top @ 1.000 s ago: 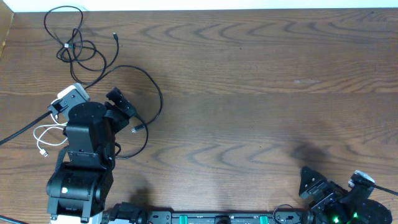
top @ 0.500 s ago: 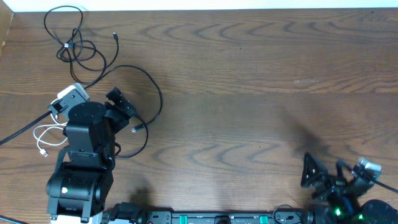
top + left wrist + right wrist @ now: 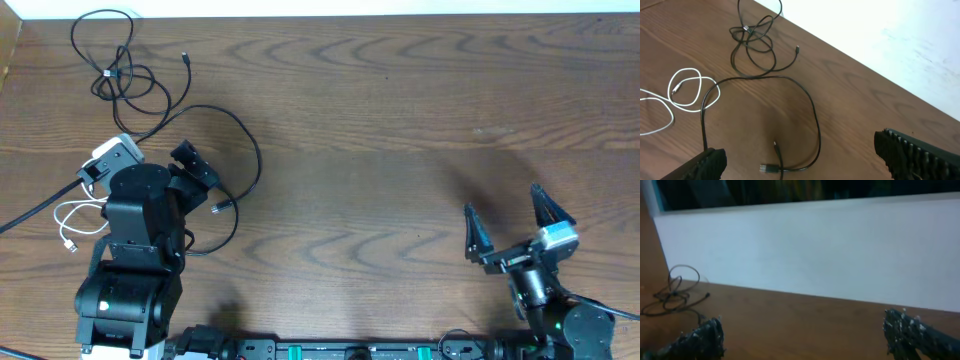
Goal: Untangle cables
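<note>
Seen from above, the left claw (image 3: pixel 197 170) is wide open and empty inside the bend of the long black cable (image 3: pixel 250 160). The white cable (image 3: pixel 72 222) lies beside that arm and the tangled black cable (image 3: pixel 118 78) in the far left corner. The right claw (image 3: pixel 510 222) gapes empty, well apart. The left wrist view shows all three cables lying loose. The right wrist view shows spread fingers (image 3: pixel 700 340) with the tangle far off.

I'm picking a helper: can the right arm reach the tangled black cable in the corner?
Probably not. The open right gripper sits near the right edge, while the tangled black cable lies in the far left corner. Nothing blocks it; it just looks too far.
</note>
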